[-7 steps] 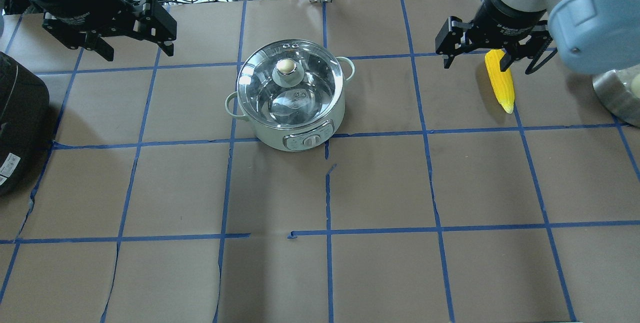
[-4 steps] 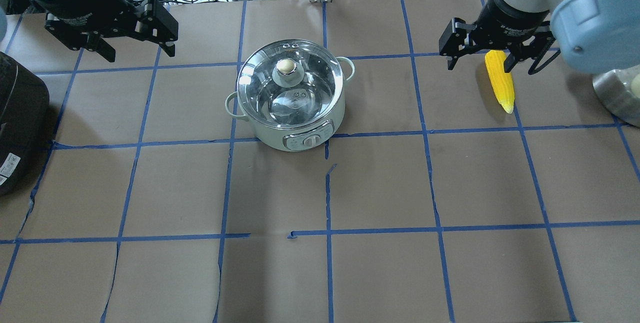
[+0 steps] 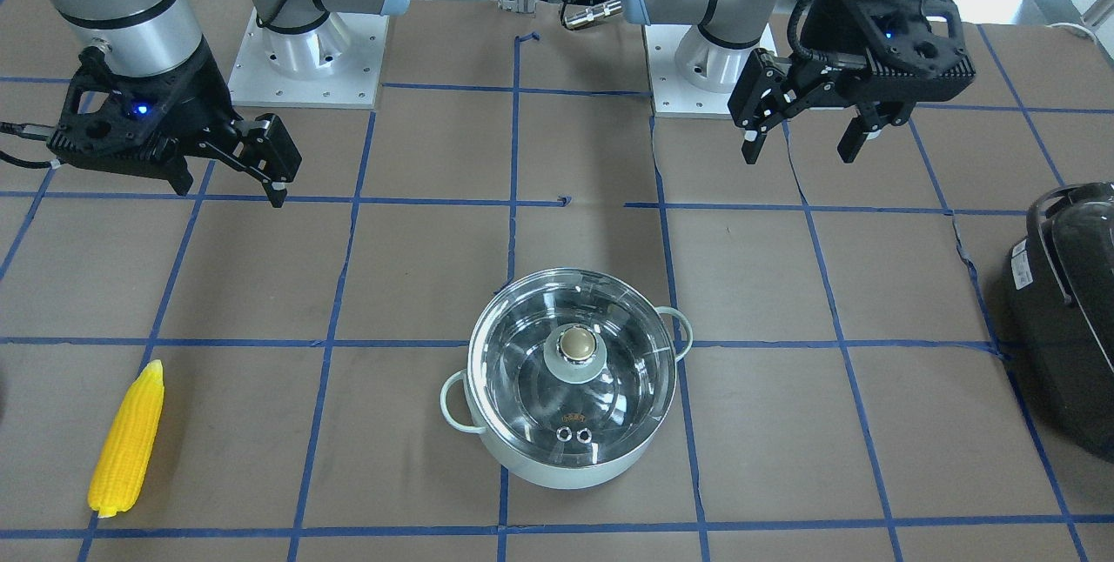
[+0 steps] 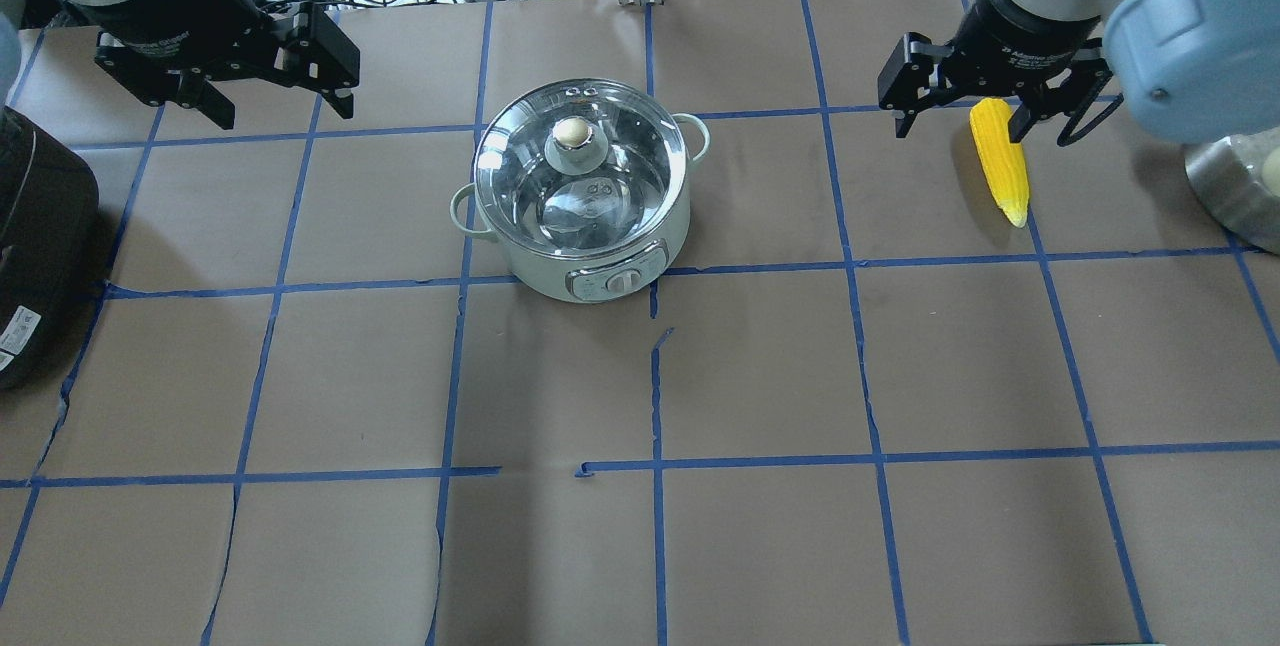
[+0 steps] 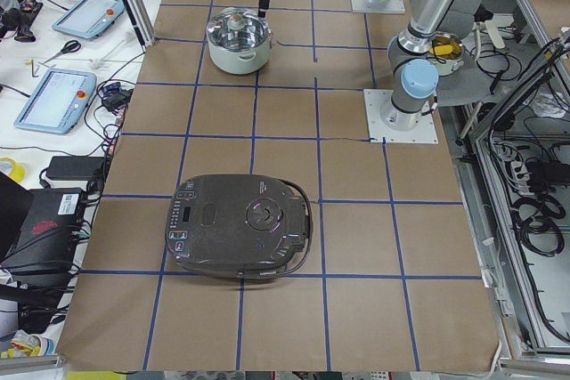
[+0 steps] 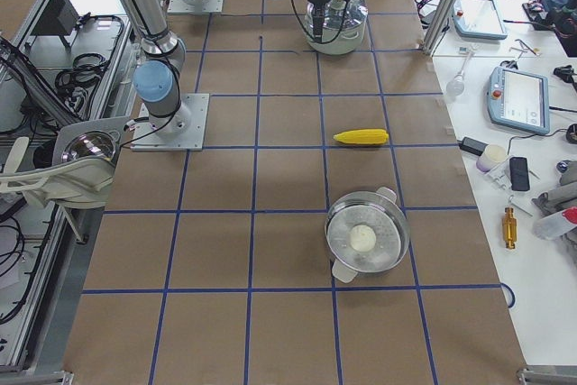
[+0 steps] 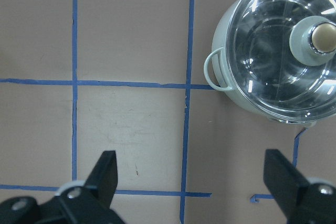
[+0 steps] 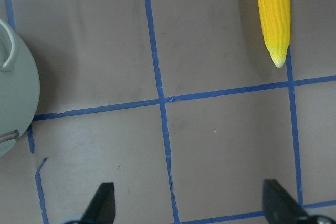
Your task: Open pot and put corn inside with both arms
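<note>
Desk: brown paper with a blue tape grid, and a few torn gaps in the lines.

- appliance: black, at the left edge about mid-length, partly cut off in the overhead view. There is a white sticker on its side, print too small to read. A wide stretch of bare paper lies between it and the pot.
- left gripper: hangs high over the left-middle part of the desk, nearer the robot than the pot. Fingers are spread wide with nothing between them. White lettering on its body is too blurred to read. Its wrist view has the pot up and to the right, well apart.
- pot: centred between the left and right edges, in the far half. The lid is on, with the knob in the middle. One loop handle points toward the left edge, the other toward the far-right corner. The dial panel faces the robot-side edge. The front view shows a small orange mark on the lid, unreadable.
- Robot-side half of the desk: bare paper from the left edge to the right edge.
- right gripper: high over the right-middle part, nearer the robot than the corn, fingers wide apart, holding nothing. Its lettering is also too blurred to read. One finger overlaps the corn's thick end in the overhead view, but the front view shows them well apart.
- corn: lies flat in the far half toward the right edge, tip pointing to the robot-side edge. Bare paper lies between it and the pot.
- steel pot: at the right edge just beyond the corn, with something pale and round inside.
</note>
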